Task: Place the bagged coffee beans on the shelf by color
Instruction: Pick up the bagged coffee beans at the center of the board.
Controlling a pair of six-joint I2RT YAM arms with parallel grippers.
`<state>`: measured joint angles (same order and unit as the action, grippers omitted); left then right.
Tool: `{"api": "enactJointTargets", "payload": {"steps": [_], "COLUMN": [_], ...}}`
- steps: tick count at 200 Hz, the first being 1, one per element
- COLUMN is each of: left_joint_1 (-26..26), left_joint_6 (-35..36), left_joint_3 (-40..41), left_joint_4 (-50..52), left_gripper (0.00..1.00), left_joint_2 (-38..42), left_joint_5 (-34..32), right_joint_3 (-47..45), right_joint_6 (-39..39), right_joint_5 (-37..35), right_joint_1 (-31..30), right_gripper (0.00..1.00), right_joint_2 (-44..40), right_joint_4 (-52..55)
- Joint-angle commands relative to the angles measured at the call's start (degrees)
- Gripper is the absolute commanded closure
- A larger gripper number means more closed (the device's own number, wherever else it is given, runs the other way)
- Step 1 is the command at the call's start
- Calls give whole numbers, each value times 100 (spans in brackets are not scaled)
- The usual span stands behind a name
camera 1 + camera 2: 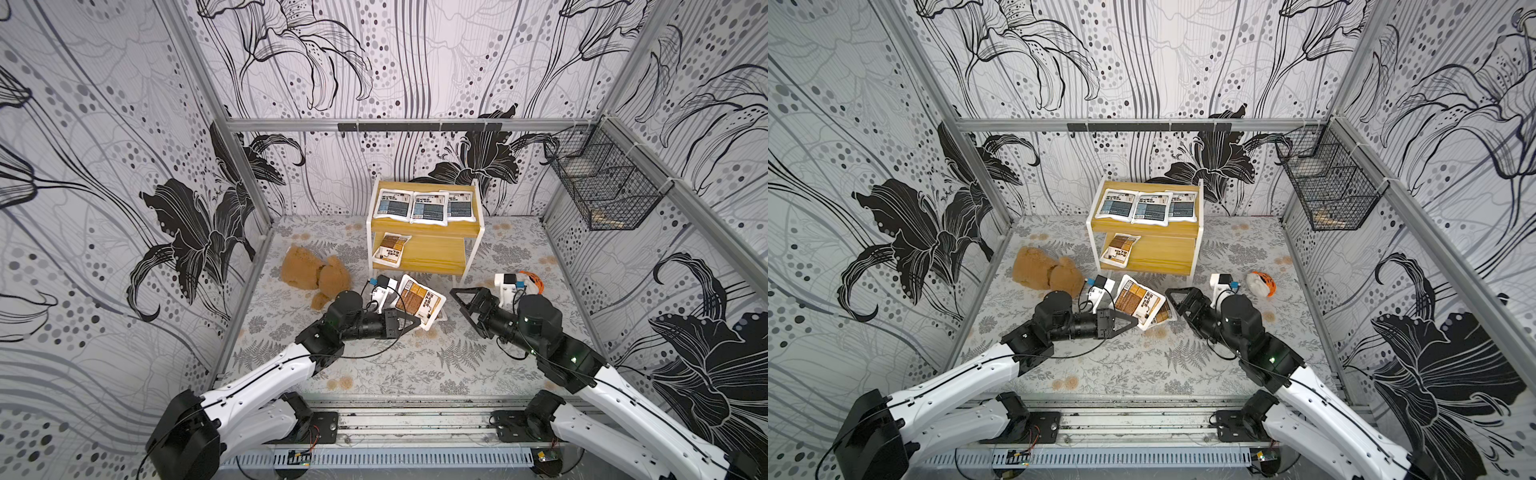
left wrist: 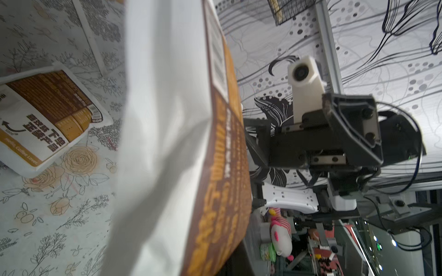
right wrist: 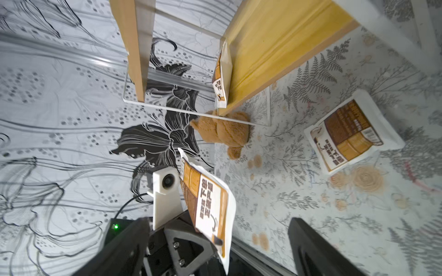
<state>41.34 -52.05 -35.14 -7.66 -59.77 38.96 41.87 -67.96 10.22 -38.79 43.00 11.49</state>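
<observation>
- Shelf [image 1: 428,239]: two yellow boards on white legs, standing against the back wall.
- Blue pouches [image 1: 428,208]: three lie flat in a row that fills the shelf's top board, with neighbours touching or slightly overlapping.
- Shelf pouch [image 1: 390,249]: a brown one, flat on the lower board at its left end as seen in both top views. The rest of that board is bare.
- Held pouch [image 1: 417,300]: brown, tilted and lifted off the floor, just in front of the shelf.
- Left gripper [image 1: 415,323]: its fingers are pressed together, pinching the held pouch by the edge farthest from the shelf.
- Floor pouch [image 3: 346,138]: brown, lying flat in front of the shelf. In the top views the held pouch mostly covers it.
- Right gripper [image 1: 461,301]: its fingers are spread wide with nothing between them. It sits in front of the shelf's right leg, just beside the held pouch.
- Bear [image 1: 311,274]: on the floor to the left of the shelf.
- Toy [image 1: 1260,283]: white and orange, on the floor to the front right of the shelf.
</observation>
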Motion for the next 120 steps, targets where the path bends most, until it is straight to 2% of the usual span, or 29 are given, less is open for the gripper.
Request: {"api": "enactJointTargets", "payload": {"steps": [1,20,47,88,120], "left_joint_1": [-50,-65,-92,-170,-201], "left_joint_6": [541,730,851,971,970], "left_joint_3": [-226,-304,-378,-387,-381], "left_joint_4": [440,657,822,1010,1007], "left_gripper": [100,100,100,100,100], "left_joint_2": [8,-4,22,92,161], "left_joint_5": [911,1076,1200,1331,1454], "right_joint_3": [640,1199,1531,1562,1609], "right_joint_6": [1409,1969,2264,2496,2756], "right_joint_5": [1607,2097,2586,2988,2937], "right_joint_1": [251,293,292,293,292], "right_gripper": [2,2,5,8,8], "right_joint_2": [453,975,1419,1502,1440], "right_joint_4": [492,774,782,935,1342]}}
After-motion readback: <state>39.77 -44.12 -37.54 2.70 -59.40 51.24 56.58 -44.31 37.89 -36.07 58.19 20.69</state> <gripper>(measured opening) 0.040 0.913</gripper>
